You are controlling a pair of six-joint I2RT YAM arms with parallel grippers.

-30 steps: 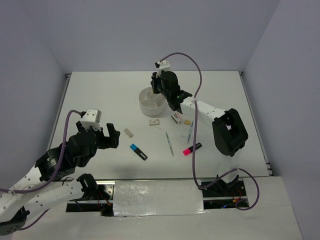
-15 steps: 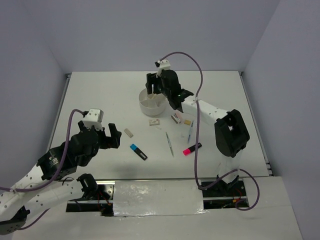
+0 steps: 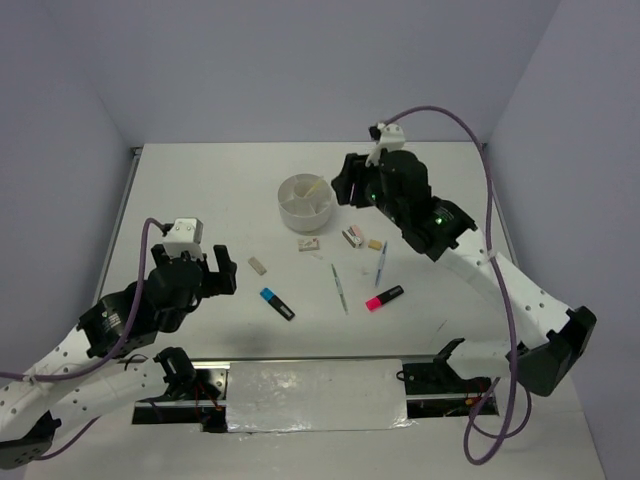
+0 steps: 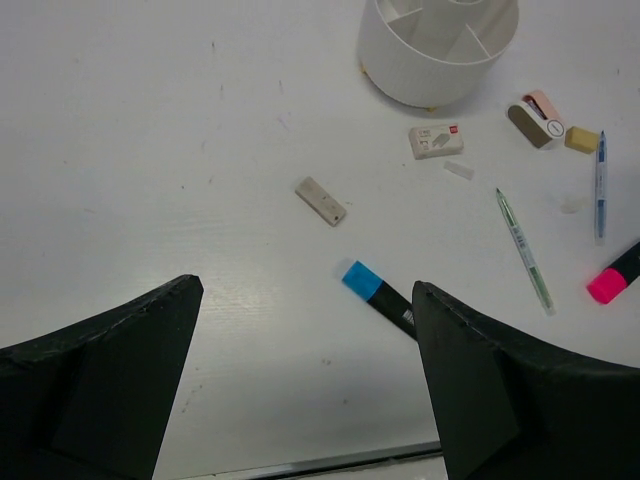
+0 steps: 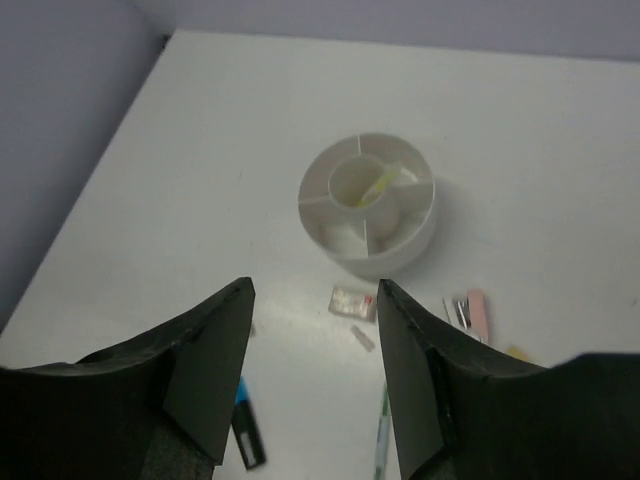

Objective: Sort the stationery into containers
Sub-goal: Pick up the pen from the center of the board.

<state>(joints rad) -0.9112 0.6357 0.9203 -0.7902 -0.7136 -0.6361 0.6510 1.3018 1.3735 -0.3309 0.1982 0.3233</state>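
Right gripper (image 5: 315, 288): your jaws stand apart with nothing between them. It is raised just right of the organiser cup (image 5: 385, 262) and looks down at it.
Left gripper (image 4: 305, 290): yours is spread wide and holds nothing. It is well apart from the cup on its near-left side, over bare table (image 4: 150, 120).
Hard to see: your left wrist view cuts the cup's far part at the top edge, and the pink highlighter (image 4: 612, 280) runs off the right edge. In your right wrist view the fingers cover part of the blue highlighter (image 5: 248, 428) and of the loose pieces near-right of the cup.
Cup contents: yellow pen (image 5: 378, 187) in the round centre well, leaning toward the far-right rim. Outer sections are too pale and blurred to tell what sits in them.
Near side of cup: white eraser (image 4: 436, 141) with a red-marked label lies near the wall, a white scrap (image 4: 459, 170) just beside it.
Near-right of cup: pink-and-black piece (image 4: 537, 118), kind unclear, with the yellow eraser (image 4: 582, 139) just beside it and the light-blue pen (image 4: 600, 185) next on.
Further toward you from cup: green pen (image 4: 524, 250), blue highlighter and pink highlighter, flat on the table and apart from each other.
Near-left of cup: beige eraser (image 4: 321, 201), alone, between the cup and the left gripper.
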